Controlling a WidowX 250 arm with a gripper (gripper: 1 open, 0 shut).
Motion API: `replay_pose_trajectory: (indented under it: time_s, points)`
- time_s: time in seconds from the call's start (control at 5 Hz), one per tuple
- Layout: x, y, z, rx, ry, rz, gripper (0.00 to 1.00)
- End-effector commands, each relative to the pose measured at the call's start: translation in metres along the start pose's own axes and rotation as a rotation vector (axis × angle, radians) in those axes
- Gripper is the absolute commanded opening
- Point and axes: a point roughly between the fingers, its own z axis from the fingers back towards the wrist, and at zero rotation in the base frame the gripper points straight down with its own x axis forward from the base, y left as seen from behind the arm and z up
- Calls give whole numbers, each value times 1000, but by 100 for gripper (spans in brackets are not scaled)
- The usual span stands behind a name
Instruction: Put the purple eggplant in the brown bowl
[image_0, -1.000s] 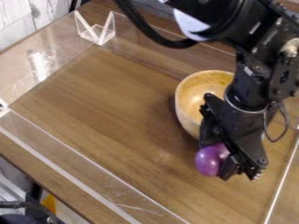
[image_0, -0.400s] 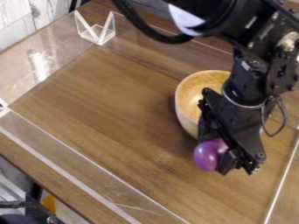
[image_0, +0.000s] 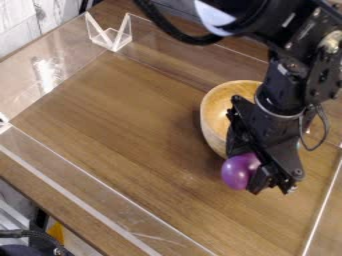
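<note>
The purple eggplant (image_0: 239, 172) is a small glossy piece sitting between the black fingers of my gripper (image_0: 257, 180), which points down and is shut on it. It hangs just above the wooden tabletop, in front of the brown bowl (image_0: 218, 108). The bowl is round and light wood, and it stands right behind the gripper with its near right part hidden by the black wrist. I cannot see the eggplant's stem end.
A low clear plastic wall (image_0: 80, 190) runs along the left and front edges of the wooden table (image_0: 120, 120). A small clear plastic stand (image_0: 108, 31) sits at the back left corner. The black arm and its cables fill the upper right.
</note>
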Motion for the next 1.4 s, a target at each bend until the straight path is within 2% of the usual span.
replay_pose_trajectory:
  time_s: [0.0,0.4,1.2]
  points:
    - [10,8,24,22,-86,16,0]
    - [14,18,29,58,-107,12,0]
    - [16,29,17,85,-126,-13,0]
